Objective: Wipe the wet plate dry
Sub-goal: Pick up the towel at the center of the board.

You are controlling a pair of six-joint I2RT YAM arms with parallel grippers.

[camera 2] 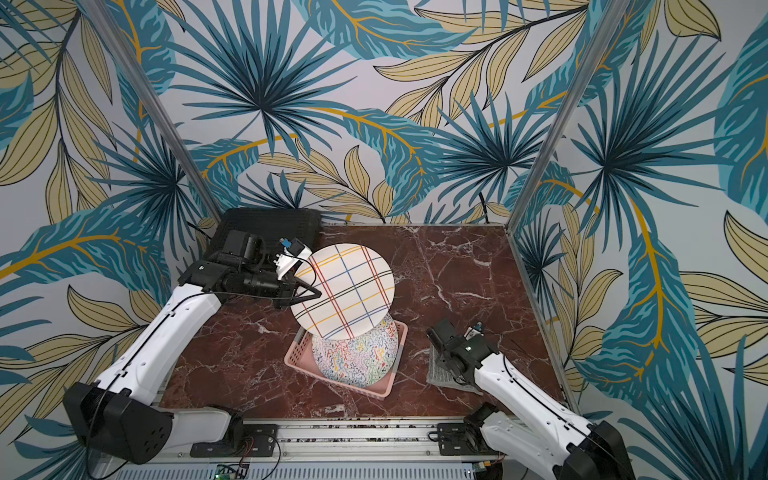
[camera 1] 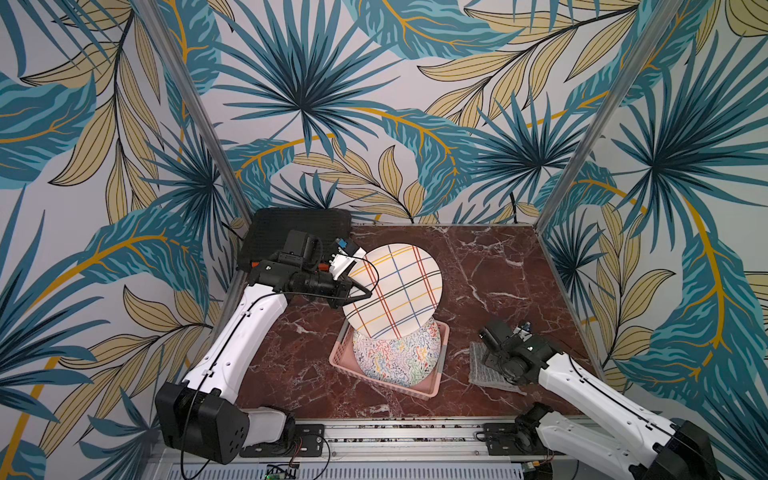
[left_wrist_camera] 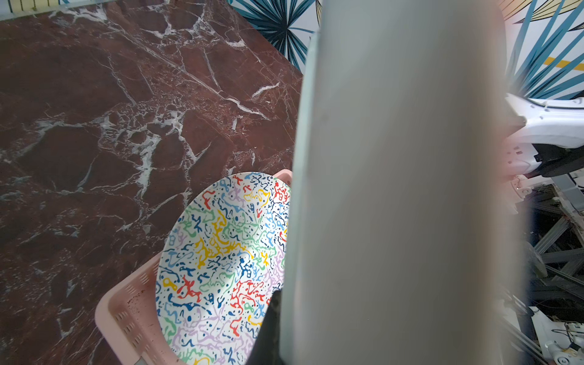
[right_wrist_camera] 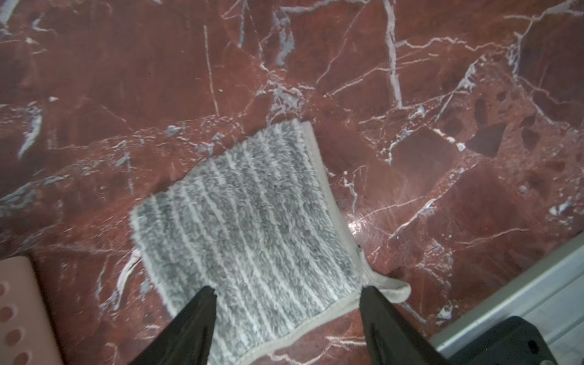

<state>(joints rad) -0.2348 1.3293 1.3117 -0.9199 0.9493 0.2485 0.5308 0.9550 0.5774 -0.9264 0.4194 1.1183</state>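
Within left tool [camera 1: 360, 291]: plate [camera 1: 399, 286] (aloft)

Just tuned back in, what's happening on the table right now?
The left gripper is clamped on the rim of the plaid plate, holding it tilted above the pink basket, where a squiggle-patterned plate sits. The right gripper hangs open over the grey cloth, which lies on the table. No wiping contact yet.
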